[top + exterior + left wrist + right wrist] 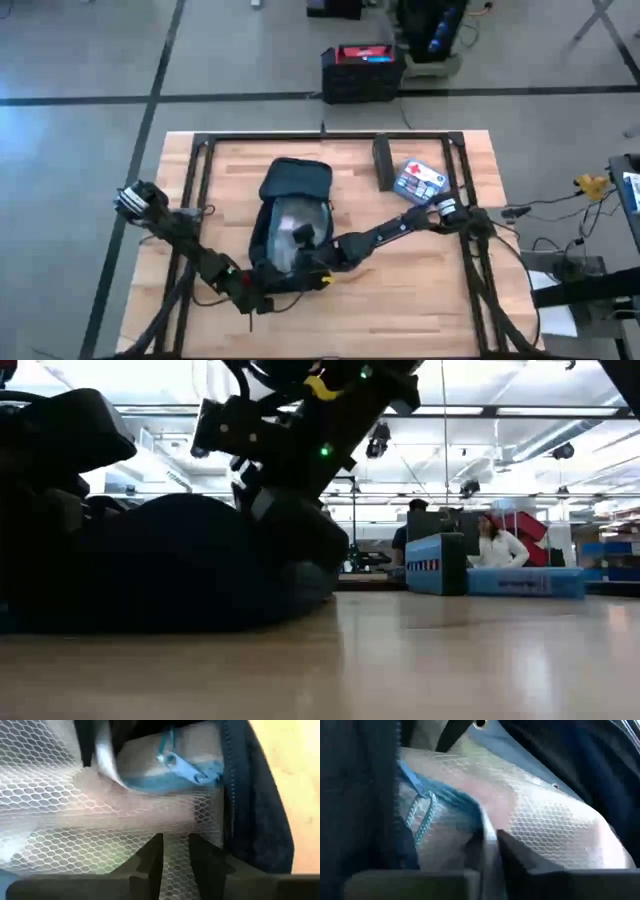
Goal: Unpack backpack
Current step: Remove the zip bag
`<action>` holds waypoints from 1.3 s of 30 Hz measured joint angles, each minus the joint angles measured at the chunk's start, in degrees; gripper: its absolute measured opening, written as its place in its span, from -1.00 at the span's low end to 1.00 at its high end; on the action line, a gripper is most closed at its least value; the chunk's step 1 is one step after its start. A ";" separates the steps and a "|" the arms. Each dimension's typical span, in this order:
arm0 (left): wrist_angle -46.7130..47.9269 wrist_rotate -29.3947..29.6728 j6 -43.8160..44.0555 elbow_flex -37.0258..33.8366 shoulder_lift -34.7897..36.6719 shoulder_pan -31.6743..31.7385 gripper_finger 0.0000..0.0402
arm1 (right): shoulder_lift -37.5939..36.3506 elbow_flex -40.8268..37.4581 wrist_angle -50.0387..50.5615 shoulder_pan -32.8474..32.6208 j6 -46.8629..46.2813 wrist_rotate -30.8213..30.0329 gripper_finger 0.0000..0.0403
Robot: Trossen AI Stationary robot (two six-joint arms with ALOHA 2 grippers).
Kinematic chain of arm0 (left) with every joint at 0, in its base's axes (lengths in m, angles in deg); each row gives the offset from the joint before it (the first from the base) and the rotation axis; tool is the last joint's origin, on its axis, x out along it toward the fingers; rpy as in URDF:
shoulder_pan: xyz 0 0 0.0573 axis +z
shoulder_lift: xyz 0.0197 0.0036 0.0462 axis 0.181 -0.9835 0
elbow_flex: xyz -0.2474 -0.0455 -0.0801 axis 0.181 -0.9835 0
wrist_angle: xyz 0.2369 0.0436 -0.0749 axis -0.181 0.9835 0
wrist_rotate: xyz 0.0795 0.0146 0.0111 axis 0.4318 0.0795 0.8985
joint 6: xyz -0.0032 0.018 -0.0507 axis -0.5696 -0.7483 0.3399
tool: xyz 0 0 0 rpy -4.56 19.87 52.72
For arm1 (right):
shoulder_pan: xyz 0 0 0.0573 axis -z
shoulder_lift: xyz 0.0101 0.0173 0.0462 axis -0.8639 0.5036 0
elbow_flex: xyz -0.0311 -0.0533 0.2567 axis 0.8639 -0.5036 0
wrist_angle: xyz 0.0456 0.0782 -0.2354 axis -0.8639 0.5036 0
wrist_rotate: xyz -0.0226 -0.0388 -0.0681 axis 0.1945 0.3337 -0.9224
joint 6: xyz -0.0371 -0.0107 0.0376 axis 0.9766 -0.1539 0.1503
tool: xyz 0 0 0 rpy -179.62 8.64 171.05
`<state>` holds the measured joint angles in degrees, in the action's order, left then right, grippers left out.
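The dark navy backpack [296,182] lies flat in the middle of the table, zipped open, with its pale mesh lining [292,222] showing. My left gripper [175,856] is at the bag's near end [262,292], its fingers narrowly apart with mesh between them. My right gripper [490,851] reaches into the opening [306,262] from the right and is shut on a thin pale flap [107,761] inside. A blue zip pull with a cord [176,761] lies on the lining. In the low view the backpack [180,572] hides both fingertips. My left gripper has the white mesh lining [176,840] between its two fingers, at the bag's near end beside the zip edge [231,795]. The fingers slant downward from the near left. The bag rests on the table. One layer or several, I cannot tell. My right gripper pinches a thin pale flap [489,834] between its two nearly closed fingers, edge on. The fingers slant down into the opening from the table's right. The flap rises from the mesh [545,820] toward the fingers. What the flap belongs to cannot be told.
A blue-white box [420,182] and an upright dark block [383,162] stand at the far right of the table. Black frame rails [330,138] run around the work area. A black crate [362,72] sits on the floor beyond. A person [495,546] sits in the room behind.
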<state>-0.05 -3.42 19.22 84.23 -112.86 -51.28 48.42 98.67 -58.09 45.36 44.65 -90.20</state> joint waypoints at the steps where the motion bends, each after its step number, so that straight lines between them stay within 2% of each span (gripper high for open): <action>1: 0.00 0.10 0.02 0.00 0.00 0.04 -0.60 | -0.54 -0.04 -0.15 -0.06 0.11 -1.73 -0.94; 5: 0.04 0.27 0.02 0.00 0.00 0.02 -0.60 | -3.92 -0.02 -2.50 0.01 1.44 -5.87 -0.99; 12: -0.51 0.73 0.02 0.02 0.09 0.04 -0.60 | -10.36 -0.07 -5.77 0.23 2.32 -9.33 -1.00; 22: -0.42 2.49 0.04 0.07 0.20 0.06 -0.60 | -11.52 -0.20 -13.76 0.93 7.79 -16.09 -1.00; 28: 0.41 3.57 -1.46 0.07 0.71 0.04 -0.60 | -11.52 -0.20 -17.15 2.68 6.61 -15.86 -1.00; 34: 1.96 2.75 -1.51 -0.04 5.44 -0.27 -0.60 | -14.23 -0.18 -12.63 3.57 0.08 -12.54 -1.00; 39: 1.66 8.58 -1.51 -0.02 7.39 -2.41 -0.60 | -18.14 0.69 -7.72 3.42 -6.09 -10.80 -1.00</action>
<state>1.61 5.16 17.71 84.20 -105.47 -53.69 30.28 99.36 -65.80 48.78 38.57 -101.00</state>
